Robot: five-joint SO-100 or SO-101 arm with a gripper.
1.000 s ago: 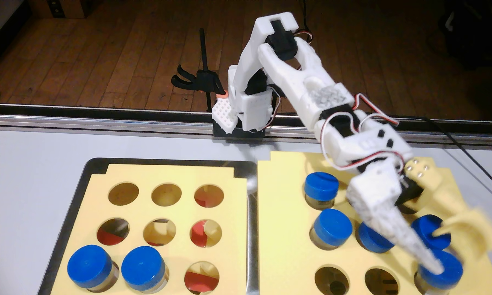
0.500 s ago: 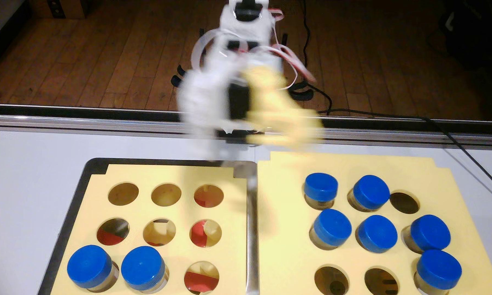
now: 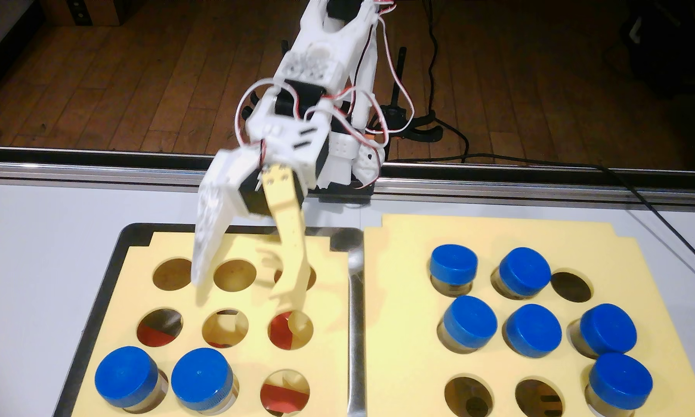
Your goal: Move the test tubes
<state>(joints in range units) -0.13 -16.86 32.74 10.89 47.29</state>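
Note:
Two test tubes with blue caps (image 3: pixel 126 377) (image 3: pixel 201 379) stand in the front row of the left yellow foam (image 3: pixel 329 304). Several more fill holes in the right foam (image 3: pixel 398 280), among them one at the back (image 3: pixel 454 262), one in the middle (image 3: pixel 533 329) and one at the front right (image 3: pixel 620 380). My gripper (image 3: pixel 245 300) hangs open and empty over the left foam's back and middle rows. Its white finger (image 3: pixel 209 236) is on the left and its yellow finger (image 3: pixel 291 240) on the right. It touches no tube.
The left foam lies in a black tray (image 3: pixel 97 288) with a metal rim (image 3: pixel 355 320) between the two foams. Empty holes show at the left foam's back (image 3: pixel 175 274) and the right foam's front (image 3: pixel 468 395). The arm's base (image 3: pixel 349 168) is clamped at the table's far edge.
A second ago the gripper was at the front right tube of the right foam. It let go, lifted, and swung left to hang open over the left foam.

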